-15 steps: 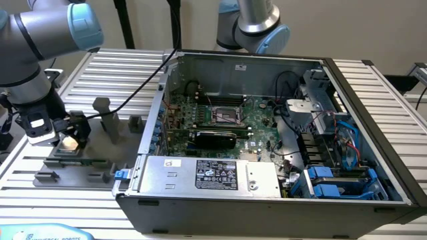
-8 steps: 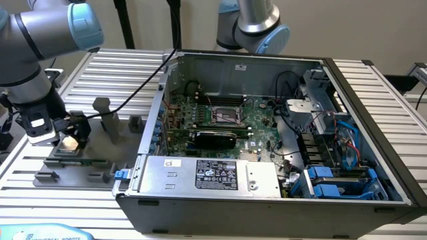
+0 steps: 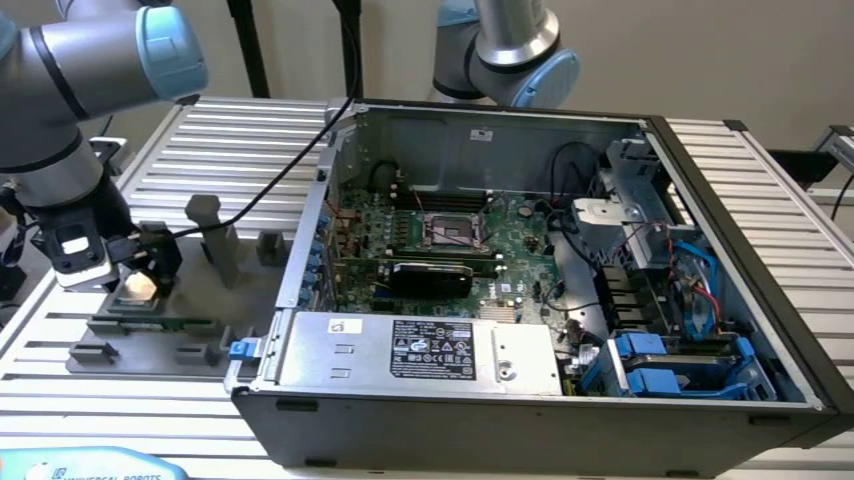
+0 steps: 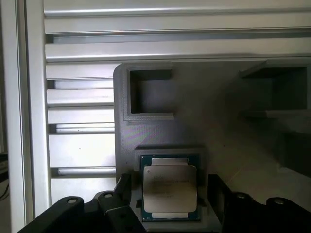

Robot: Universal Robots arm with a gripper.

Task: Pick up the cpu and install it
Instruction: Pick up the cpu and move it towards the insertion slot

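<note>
1. Nearest of all is the gripper [image 4: 169,195]. Its black jaws stand wide, one finger [image 4: 217,194] on each side of the cpu [image 4: 170,187], a small flat square chip with a silvery metal top and a thin green rim. Neither finger touches the chip, and nothing is held.
2. The cpu [image 3: 138,287] lies flat in a shallow square recess of a grey plastic fixture plate [image 4: 209,126]. It sits at the exterior view's left, directly under the gripper [image 3: 131,275].
3. Just beyond the chip on the same plate we see a square walled pocket [image 4: 149,94] showing its grey floor.
4. On the plate's near edge a long narrow green memory stick [image 3: 160,323] lies in a slot. Grey upright posts [image 3: 214,238] rise between the gripper and the computer.
5. The plate rests on a silver slatted aluminium table [image 3: 747,170].
6. Towards the exterior view's right stands an open black-and-grey metal computer case [image 3: 534,415]. Its side wall stands between the plate and the inside of the case, and a black cable [image 3: 287,170] slants down over its rim.
7. Inside the case we find a silver power supply box [image 3: 427,350] with a printed label nearest. Beyond it is a green motherboard [image 3: 514,245] with a square metal-framed socket [image 3: 451,230]. Blue plastic drive brackets [image 3: 654,370] sit at the exterior view's right.
8. Farthest back, above the case, hangs a grey arm joint [image 3: 514,50] with a pale blue cap.
</note>
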